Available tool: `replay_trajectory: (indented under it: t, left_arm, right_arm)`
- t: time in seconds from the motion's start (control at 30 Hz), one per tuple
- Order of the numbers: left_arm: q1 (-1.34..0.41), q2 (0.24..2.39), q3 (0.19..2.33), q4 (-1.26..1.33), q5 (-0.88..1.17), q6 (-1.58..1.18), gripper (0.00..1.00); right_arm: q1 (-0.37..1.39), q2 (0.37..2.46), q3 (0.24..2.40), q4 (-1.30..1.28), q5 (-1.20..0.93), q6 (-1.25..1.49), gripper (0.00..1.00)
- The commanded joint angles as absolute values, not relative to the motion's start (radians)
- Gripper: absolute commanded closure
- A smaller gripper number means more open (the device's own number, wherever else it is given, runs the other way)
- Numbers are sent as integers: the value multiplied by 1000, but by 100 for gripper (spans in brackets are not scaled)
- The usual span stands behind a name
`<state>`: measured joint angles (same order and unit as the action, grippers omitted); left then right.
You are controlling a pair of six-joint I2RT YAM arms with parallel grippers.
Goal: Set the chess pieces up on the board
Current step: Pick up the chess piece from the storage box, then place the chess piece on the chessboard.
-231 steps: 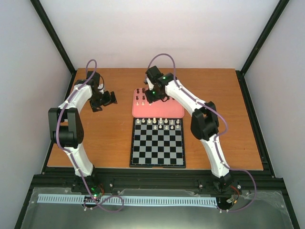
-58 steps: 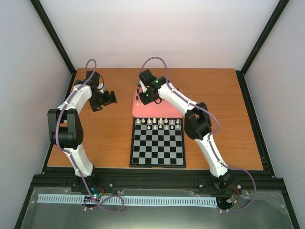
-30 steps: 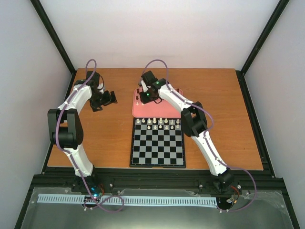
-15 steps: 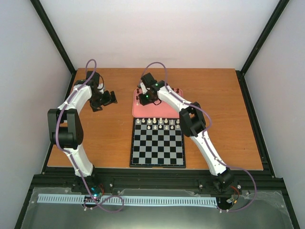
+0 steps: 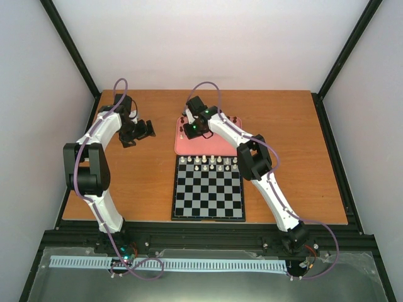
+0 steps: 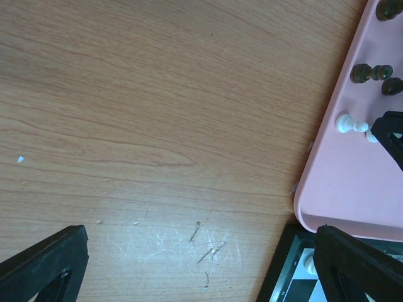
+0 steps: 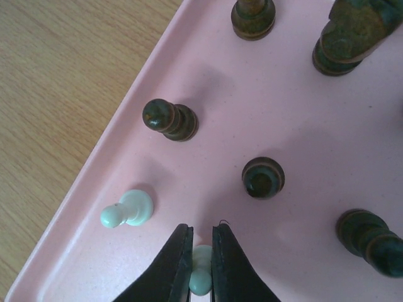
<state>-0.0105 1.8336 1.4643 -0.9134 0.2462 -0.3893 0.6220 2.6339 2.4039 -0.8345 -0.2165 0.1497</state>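
Observation:
In the right wrist view my right gripper (image 7: 201, 242) is shut on a cream-white pawn (image 7: 202, 280) that stands on the pink tray (image 7: 302, 113). A second white pawn (image 7: 128, 209) stands just to its left. Several dark pieces, such as a pawn (image 7: 170, 119) and another (image 7: 263, 177), stand around. From above, this gripper (image 5: 186, 130) is at the tray's (image 5: 211, 148) left end. The board (image 5: 209, 192) has a row of white pieces (image 5: 208, 162) along its far edge. My left gripper (image 5: 143, 130) hovers open over bare wood, left of the tray.
The left wrist view shows the wooden tabletop (image 6: 157, 126), the tray's left edge (image 6: 327, 189) with a white pawn (image 6: 350, 124) and dark pawns (image 6: 368, 73), and a board corner (image 6: 293, 277). Black frame rails border the table.
My right gripper has closed on the white pawn at the tray's left end, after coming down to it. The left arm has not moved.

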Motion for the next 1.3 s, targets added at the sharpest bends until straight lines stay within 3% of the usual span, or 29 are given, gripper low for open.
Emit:
replay_trajectory:
  t: [0.0,0.17,0.57,0.9,1.27]
  left_arm:
    - [-12,1847,1495,-909,262,-400,0]
    - [-12,1845,1504,-913,260,-399,0]
    - [-12,1834,1500,-912,249,-398,0]
    - [-14,1805,1463,-899,232,-397,0]
    - [-14,1801,1468,-904,224,-395,0]
  right_arm:
    - [620,2566,2411,-867,-194,132,94]
    - [632,2409,2317,-885,-195,105,94]
    - [790,2081,1836,-835,-176,49,94]
    - [833,2011,1620,-703,-165,64,94]
    - [833,2041,1604,-657,-166,63,94]
